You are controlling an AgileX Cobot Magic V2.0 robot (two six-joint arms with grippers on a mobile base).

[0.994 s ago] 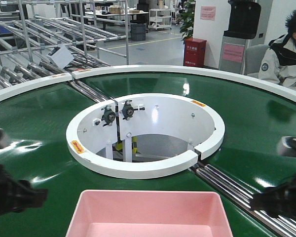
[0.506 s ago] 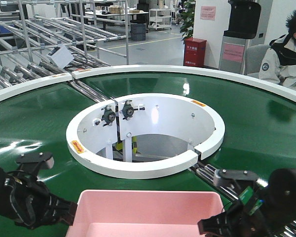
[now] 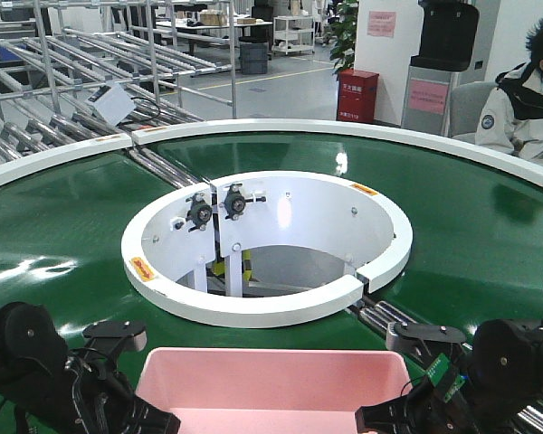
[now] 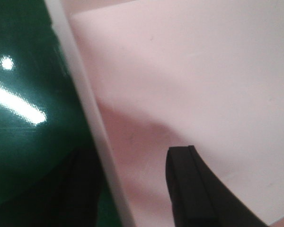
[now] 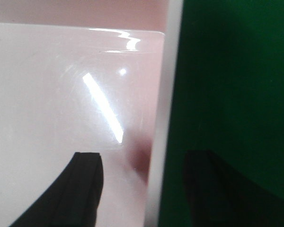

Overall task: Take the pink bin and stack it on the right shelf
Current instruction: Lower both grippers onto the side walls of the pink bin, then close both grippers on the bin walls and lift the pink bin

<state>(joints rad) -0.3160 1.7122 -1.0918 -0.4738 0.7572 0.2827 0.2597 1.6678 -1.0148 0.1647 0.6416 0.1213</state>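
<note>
The pink bin (image 3: 271, 380) sits on the green conveyor belt (image 3: 63, 217) at the bottom centre of the front view, cut off by the frame's lower edge. My left gripper (image 3: 156, 421) is at the bin's left wall. In the left wrist view it (image 4: 132, 153) is open and straddles the bin's (image 4: 189, 71) rim, one finger inside and one outside. My right gripper (image 3: 380, 421) is at the right wall. In the right wrist view it (image 5: 146, 158) is open astride the bin's (image 5: 61, 94) rim in the same way. The right shelf is out of view.
A white ring-shaped hub (image 3: 267, 312) with an open centre lies just beyond the bin. Steel rollers (image 3: 416, 327) run along the belt's seam at the right. Roller racks (image 3: 63, 63) stand at the back left. A seated person (image 3: 525, 99) is at the back right.
Both arms have come inward from the frame's sides and lowered, so that each gripper now straddles a side wall of the pink bin. The bin has not moved.
</note>
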